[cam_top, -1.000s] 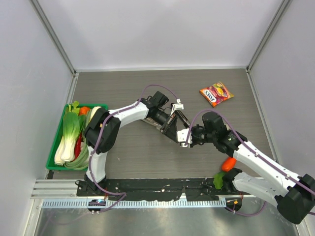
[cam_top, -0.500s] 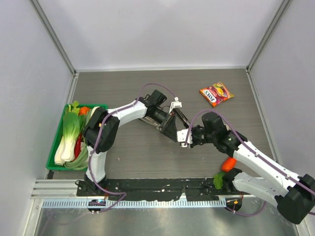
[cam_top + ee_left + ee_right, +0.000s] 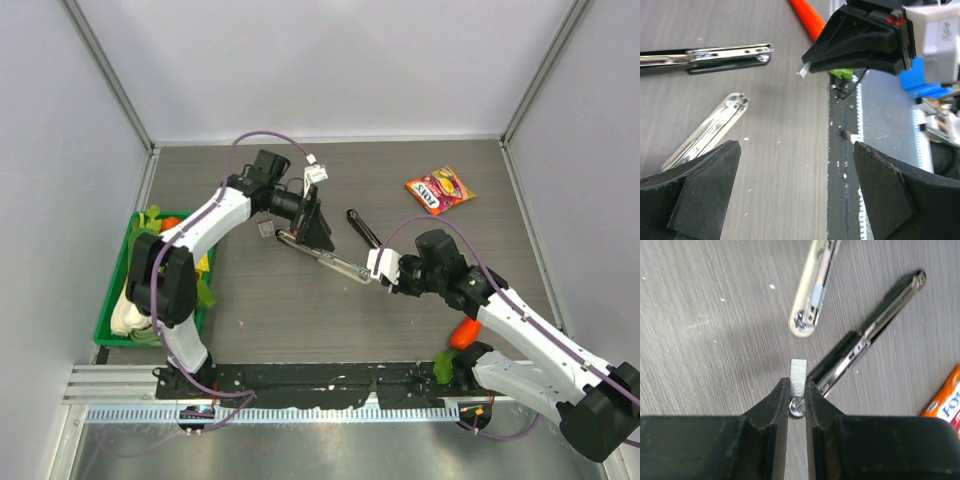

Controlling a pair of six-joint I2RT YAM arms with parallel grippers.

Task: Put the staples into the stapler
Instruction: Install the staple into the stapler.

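Currently the left arm rises along the left side of the counter (image 3: 250, 320), bends at the elbow and reaches rightward toward the middle. The left gripper (image 3: 318, 235) hangs over the near-left end of the chrome stapler (image 3: 325, 258), jaws spread wide and holding nothing. Whether a finger touches the stapler cannot be told.

The right arm comes in from the lower right, forearm slanting up and to the left. The right gripper (image 3: 798, 390) sits low over the counter, jaws pinched on a strip of staples (image 3: 798, 371). The strip protrudes past the fingertips, just beside the staplers' free ends.

Count:
- two staplers, each swung open flat, a chrome one and a black one (image 3: 363, 228)
- one strip of staples
- one small pale box (image 3: 265, 228) beside the left wrist, markings unreadable
- one snack packet (image 3: 440, 190) at the far right
- one green tray (image 3: 115, 343) of vegetables at the left edge
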